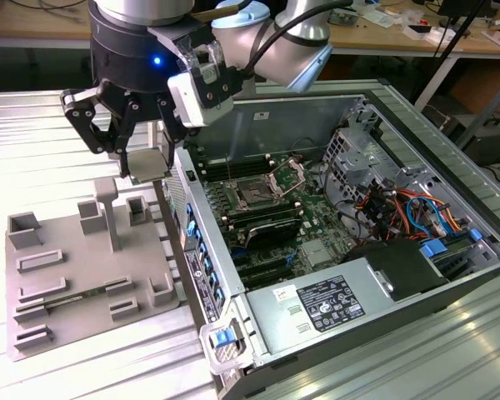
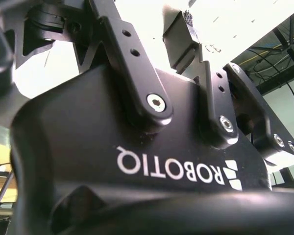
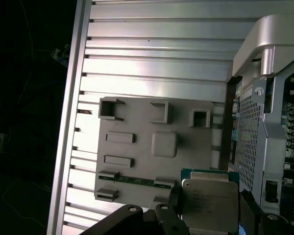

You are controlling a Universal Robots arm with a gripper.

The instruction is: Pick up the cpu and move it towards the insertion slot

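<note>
- My tool (image 1: 147, 162) is clenched on the cpu (image 1: 150, 164), its black fingers (image 1: 121, 142) pinching the chip's edges; it hangs in the air above the counter.
- In the first wrist view the cpu (image 3: 209, 203) shows its silvery metal top and thin rim, held flat.
- In the exterior view the chip hangs over the grey tray (image 1: 83, 275), above the tray's far edge and just beside the open computer case (image 1: 383, 250).
- The tray (image 3: 157, 147) carries raised blocks and recesses and lies on the ribbed metal counter (image 1: 33, 150).
- The insertion slot (image 1: 256, 197) sits on the motherboard inside the case, towards the exterior view's right of my tool, its metal frame lifted open; the chip is well apart from it.
- A silver power supply (image 1: 325, 304) lies in the case's near corner.
</note>
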